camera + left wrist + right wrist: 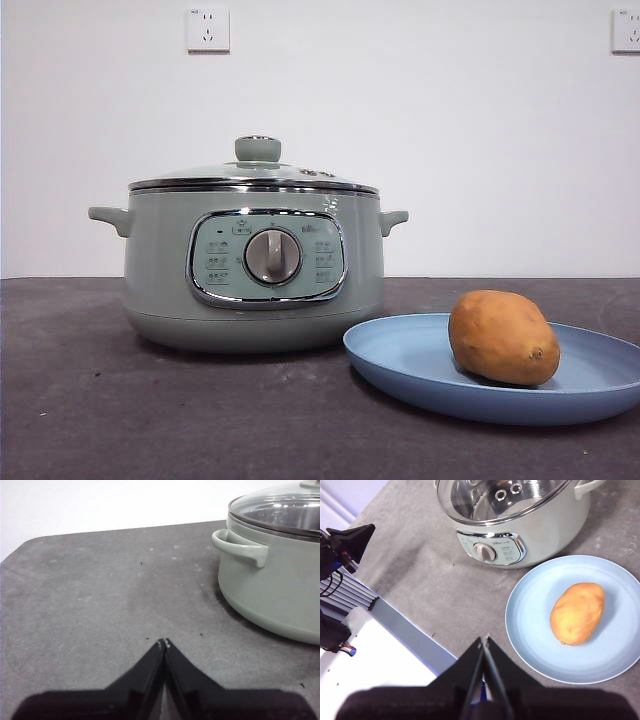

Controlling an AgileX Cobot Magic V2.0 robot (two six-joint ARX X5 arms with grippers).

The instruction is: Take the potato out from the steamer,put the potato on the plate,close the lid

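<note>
The sage-green steamer stands on the dark table with its glass lid resting closed on it. The orange-brown potato lies on the light-blue plate to the right of the steamer. My left gripper is shut and empty, low over the table beside the steamer and apart from it. My right gripper is shut and empty, held high near the table's front edge, apart from the plate, the potato and the steamer. Neither gripper shows in the front view.
The other arm's black gripper shows at the edge of the right wrist view. A white base lies beyond the table's front edge. Wall sockets sit on the white wall behind.
</note>
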